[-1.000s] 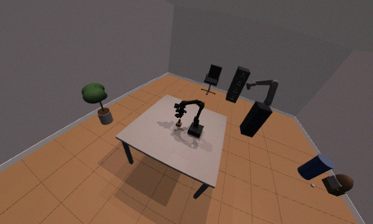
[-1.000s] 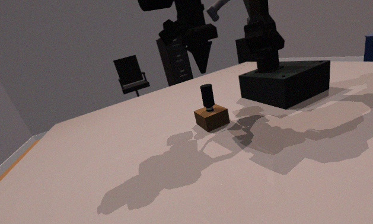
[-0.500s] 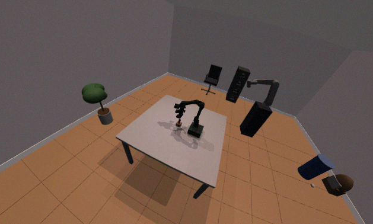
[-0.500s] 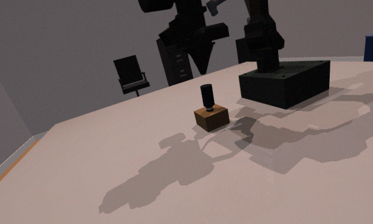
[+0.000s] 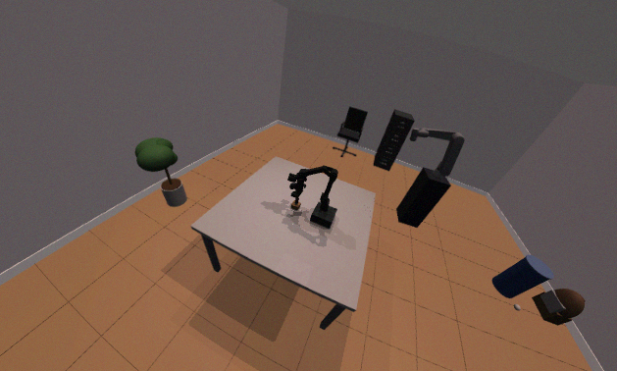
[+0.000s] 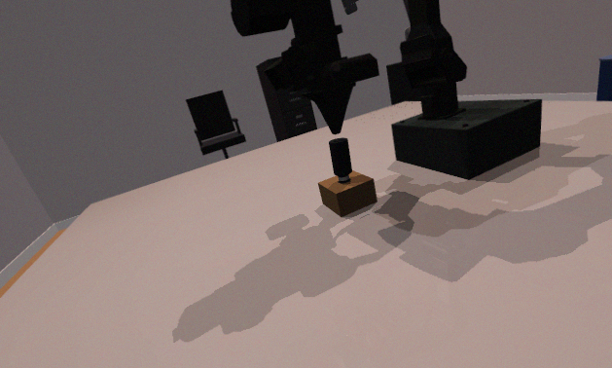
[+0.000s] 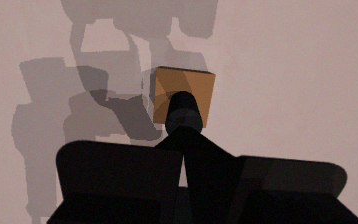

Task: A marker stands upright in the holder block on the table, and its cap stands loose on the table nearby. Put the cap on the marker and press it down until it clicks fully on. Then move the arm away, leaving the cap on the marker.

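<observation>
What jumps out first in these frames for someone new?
The closed gripper, pinched to a point and holding nothing, hangs just above the black cap, with a small gap between them. The cap sits on the marker in the brown holder block, near the arm's dark base on the pale table.

Arm base (image 6: pixel 466 135) right of holder block (image 6: pixel 347 194) — left side open
</observation>
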Robot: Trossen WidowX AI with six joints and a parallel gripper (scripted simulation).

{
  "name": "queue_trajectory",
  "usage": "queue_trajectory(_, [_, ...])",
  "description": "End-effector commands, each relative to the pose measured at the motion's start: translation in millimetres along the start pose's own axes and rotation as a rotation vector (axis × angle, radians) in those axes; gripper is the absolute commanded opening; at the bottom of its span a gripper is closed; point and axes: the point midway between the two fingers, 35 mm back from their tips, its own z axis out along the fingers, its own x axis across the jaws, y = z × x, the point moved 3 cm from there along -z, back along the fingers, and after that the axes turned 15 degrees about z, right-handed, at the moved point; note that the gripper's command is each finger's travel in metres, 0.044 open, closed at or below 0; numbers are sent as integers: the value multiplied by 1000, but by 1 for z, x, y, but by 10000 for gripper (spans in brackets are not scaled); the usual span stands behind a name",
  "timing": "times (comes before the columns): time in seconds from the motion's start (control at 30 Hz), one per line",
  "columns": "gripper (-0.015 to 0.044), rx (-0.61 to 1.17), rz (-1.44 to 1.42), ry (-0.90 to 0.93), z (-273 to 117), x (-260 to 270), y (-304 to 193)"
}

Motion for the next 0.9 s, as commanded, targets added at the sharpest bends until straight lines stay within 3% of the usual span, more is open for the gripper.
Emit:
queue_trajectory(0.0, [0, 0, -5, -1, 6, 0, 0])
queue_trajectory(0.63, [0, -11, 1, 3, 13, 1, 2])
queue_trajectory(0.87, [0, -9, 0, 2, -66, 1, 3])
